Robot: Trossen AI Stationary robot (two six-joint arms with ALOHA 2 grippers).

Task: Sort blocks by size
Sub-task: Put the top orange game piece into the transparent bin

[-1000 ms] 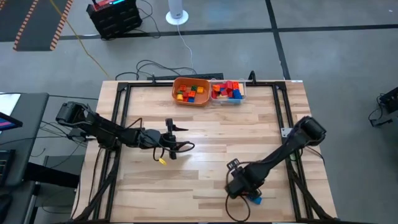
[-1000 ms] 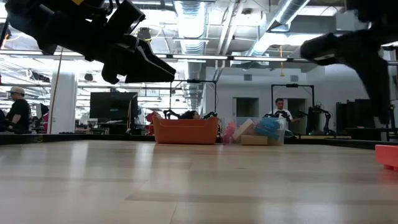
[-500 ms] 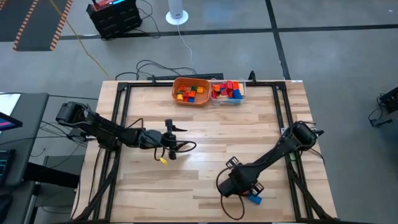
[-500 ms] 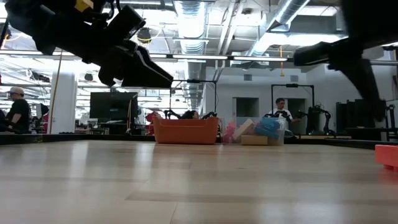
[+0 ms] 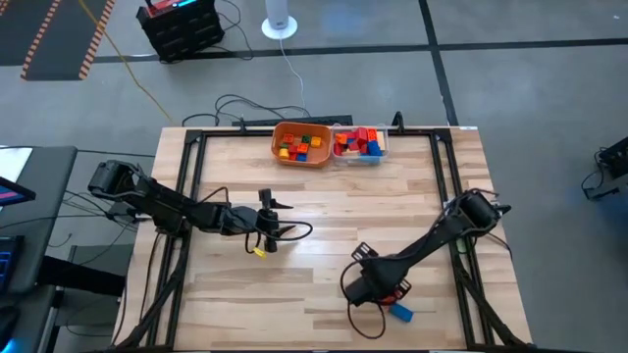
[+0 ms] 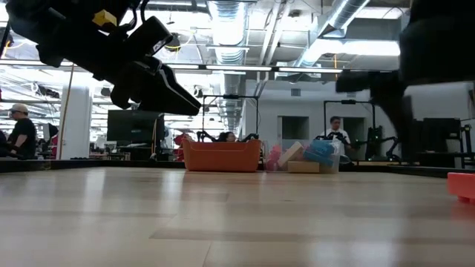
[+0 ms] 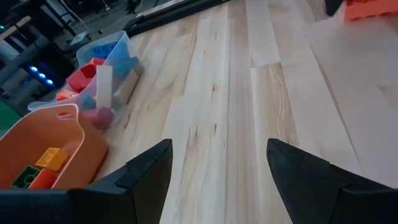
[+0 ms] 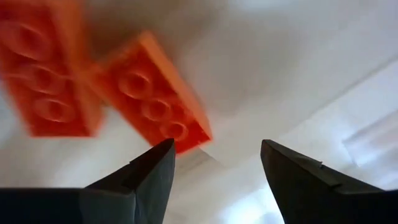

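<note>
Most blocks lie in the orange bowl [image 5: 301, 143] and the clear container [image 5: 359, 143] at the table's far edge. Two orange bricks [image 8: 152, 93] [image 8: 43, 81] lie flat on the table, studs up, right under my right gripper [image 8: 214, 162]. That gripper is open, points down near the table's front right [image 5: 365, 284], and touches neither brick. A blue block [image 5: 400, 314] lies just nearer the front edge. My left gripper [image 7: 217, 162] is open and empty above the table's middle left [image 5: 275, 221], pointing toward the right edge.
Bare wood lies between the two arms and the bowl. The left wrist view shows the bowl [image 7: 43, 155] and the container [image 7: 102, 74] off to one side. A red block [image 6: 464, 185] shows at the low view's right edge. People stand in the room behind.
My right gripper has moved a little toward the table's far edge, staying low over the orange bricks, and one brick now shows beside it in the high view. My left arm has dipped slightly.
</note>
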